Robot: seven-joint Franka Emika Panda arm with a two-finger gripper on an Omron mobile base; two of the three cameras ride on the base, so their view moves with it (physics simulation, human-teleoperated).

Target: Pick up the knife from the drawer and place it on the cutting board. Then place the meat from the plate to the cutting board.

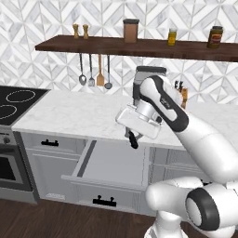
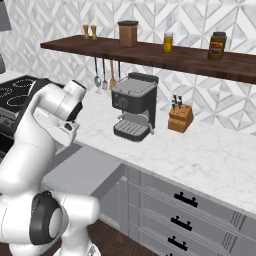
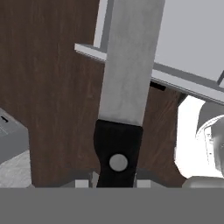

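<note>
One open drawer (image 1: 111, 165); one knife (image 3: 127, 83); one coffee machine (image 2: 134, 106); one knife block (image 2: 180, 116); four utensils hanging under the shelf (image 1: 95, 70). On one wooden shelf (image 1: 139, 46): two small shakers (image 1: 80, 31); one brown canister (image 1: 130, 30); two jars (image 1: 215, 37). One stovetop (image 1: 16, 103) with three rings in sight; five closed drawer fronts with black handles (image 2: 190, 215).
</note>
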